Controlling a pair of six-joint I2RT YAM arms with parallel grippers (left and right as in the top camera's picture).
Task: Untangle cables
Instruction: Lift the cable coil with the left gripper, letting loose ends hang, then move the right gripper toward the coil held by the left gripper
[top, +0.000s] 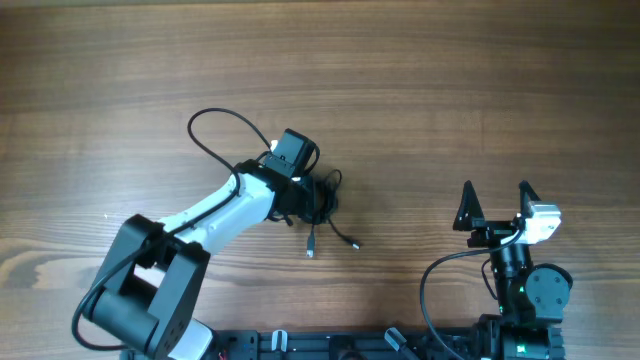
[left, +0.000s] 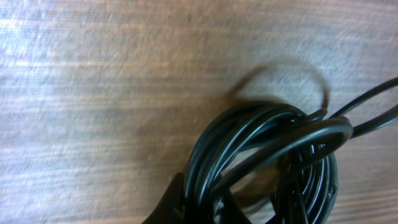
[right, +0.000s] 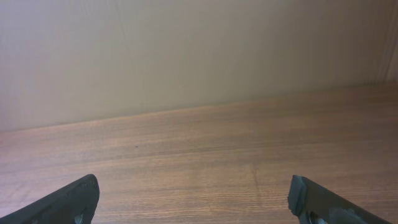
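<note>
The cables (top: 322, 196) lie as one small knotted bundle just left of the middle of the overhead frame, on the brown wood-grain surface (top: 480, 80). Two loose ends trail out of the bundle toward the lower middle of the frame: one ends in a pale-tipped plug (top: 310, 252), the other in a dark plug (top: 355, 244) a little to its right.

The left tool (top: 308, 198) sits directly on the left side of the bundle, at the end of the white arm that reaches up from the lower left corner. In the left wrist view the cables (left: 267, 146) fill the lower right of the frame as several glossy black loops stacked on one another. Some strands run down to the bottom edge, where they are pinched beside a dark finger (left: 166, 208). The left tool is clamped tight on these strands. Two more strands leave the frame at the right edge.

A thicker black cord (top: 215, 125) belonging to the left arm arcs over the surface in the upper left of the overhead frame.

The right tool (top: 495, 192) stands well apart from the bundle, in the lower right of the overhead frame. Its jaws are spread wide and hold nothing. In the right wrist view the right tool (right: 193, 186) shows only as two dark fingertips in the bottom corners, with bare wood between them and a pale wall behind.
</note>
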